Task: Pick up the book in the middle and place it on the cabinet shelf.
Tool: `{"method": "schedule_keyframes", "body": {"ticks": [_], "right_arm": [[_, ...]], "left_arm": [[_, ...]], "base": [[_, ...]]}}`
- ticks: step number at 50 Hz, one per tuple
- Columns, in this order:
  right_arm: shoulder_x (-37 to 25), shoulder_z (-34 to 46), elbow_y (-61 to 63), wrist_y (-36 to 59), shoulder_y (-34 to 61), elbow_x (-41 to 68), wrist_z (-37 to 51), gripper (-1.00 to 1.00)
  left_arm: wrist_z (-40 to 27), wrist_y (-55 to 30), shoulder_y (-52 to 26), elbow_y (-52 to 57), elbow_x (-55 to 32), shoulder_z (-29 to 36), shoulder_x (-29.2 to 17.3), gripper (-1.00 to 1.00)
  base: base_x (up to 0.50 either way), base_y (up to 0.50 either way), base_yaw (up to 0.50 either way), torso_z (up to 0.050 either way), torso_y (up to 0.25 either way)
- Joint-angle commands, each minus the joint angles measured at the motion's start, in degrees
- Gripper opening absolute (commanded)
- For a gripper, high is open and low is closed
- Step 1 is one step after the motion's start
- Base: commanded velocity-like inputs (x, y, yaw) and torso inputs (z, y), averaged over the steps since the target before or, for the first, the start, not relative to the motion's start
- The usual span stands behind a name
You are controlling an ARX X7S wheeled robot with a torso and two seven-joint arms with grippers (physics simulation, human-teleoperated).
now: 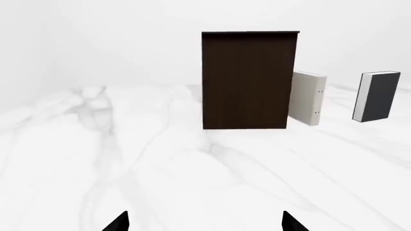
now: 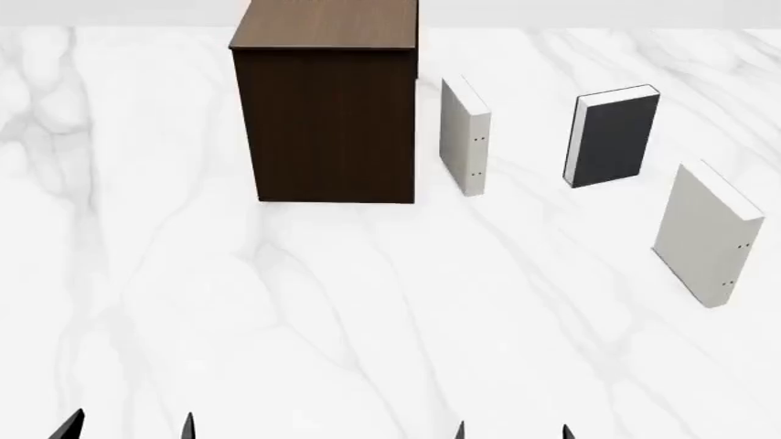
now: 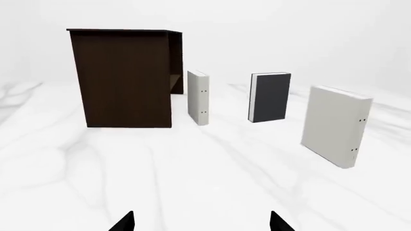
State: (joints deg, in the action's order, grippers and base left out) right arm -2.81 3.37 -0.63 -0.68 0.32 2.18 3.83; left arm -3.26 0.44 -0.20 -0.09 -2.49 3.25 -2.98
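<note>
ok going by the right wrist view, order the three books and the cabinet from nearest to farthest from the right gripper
1. Pale book on the right, nearest the right gripper.
2. Pale book beside the cabinet.
3. Dark-grey book, between them, set back.
The cabinet, at left, is too close to call.

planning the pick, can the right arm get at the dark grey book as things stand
Probably yes. The right gripper is open and empty, and bare marble lies between it and the dark grey book. The book stands upright, apart from the pale books flanking it.

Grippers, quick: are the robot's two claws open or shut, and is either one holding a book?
Left gripper: open, holding nothing.
Right gripper: open, holding nothing; the dark-grey book stands untouched on the table.
</note>
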Motion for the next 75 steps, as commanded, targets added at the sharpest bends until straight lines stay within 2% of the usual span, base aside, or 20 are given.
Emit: {"method": "schedule_keyframes", "body": {"ticks": [1, 8, 9, 13, 24, 41, 57, 75], "right_arm": [[-1.0, 0.7, 0.4, -1.4, -0.2, 1.1, 1.9, 1.0], [-1.8, 1.1, 4.2, -0.6, -1.2, 0.7, 3.4, 1.0], [-2.1, 1.7, 6.1, 0.1, -1.1, -0.8, 4.0, 1.0], [-2.4, 2.4, 10.5, 2.3, -1.6, -1.1, 4.5, 1.0], [-3.3, 2.8, 23.6, 9.0, -1.7, 0.4, 5.2, 1.0], [-5.0, 3.6, 45.5, 20.9, -0.1, 2.8, 6.8, 1.0], [-6.9, 6.2, 46.8, 20.9, 1.0, -0.2, 7.9, 1.0], [-7.1, 5.6, 46.9, 21.9, 1.1, 1.6, 9.3, 1.0]], "left_arm": [[-0.7, 0.8, 0.8, 1.7, -1.3, 1.5, -1.3, 1.0], [-1.6, -1.2, 2.1, 6.7, -0.4, 2.7, -2.2, 1.0], [-2.1, -3.1, 2.6, 10.9, 0.2, 3.1, -2.4, 1.0], [-2.8, -6.4, 2.8, 16.3, 1.4, 4.1, -2.8, 1.0], [-4.3, -10.9, 3.1, 26.9, 2.8, 5.4, -3.8, 1.0], [-5.3, -26.8, 0.8, 53.1, 4.2, 6.5, -5.2, 1.0], [-6.2, -27.6, 0.6, 54.7, 3.4, 6.7, -6.2, 1.0], [-7.5, -27.6, 0.1, 54.6, 2.8, 8.1, -7.4, 1.0]], "base": [[0.0, 0.0, 0.0, 0.0, 0.0], [0.0, 0.0, 0.0, 0.0, 0.0], [0.0, 0.0, 0.0, 0.0, 0.0], [0.0, 0.0, 0.0, 0.0, 0.0], [0.0, 0.0, 0.0, 0.0, 0.0], [0.0, 0.0, 0.0, 0.0, 0.0], [0.01, 0.0, 0.0, 0.0, 0.0], [0.5, 0.0, 0.0, 0.0, 0.0]]}}
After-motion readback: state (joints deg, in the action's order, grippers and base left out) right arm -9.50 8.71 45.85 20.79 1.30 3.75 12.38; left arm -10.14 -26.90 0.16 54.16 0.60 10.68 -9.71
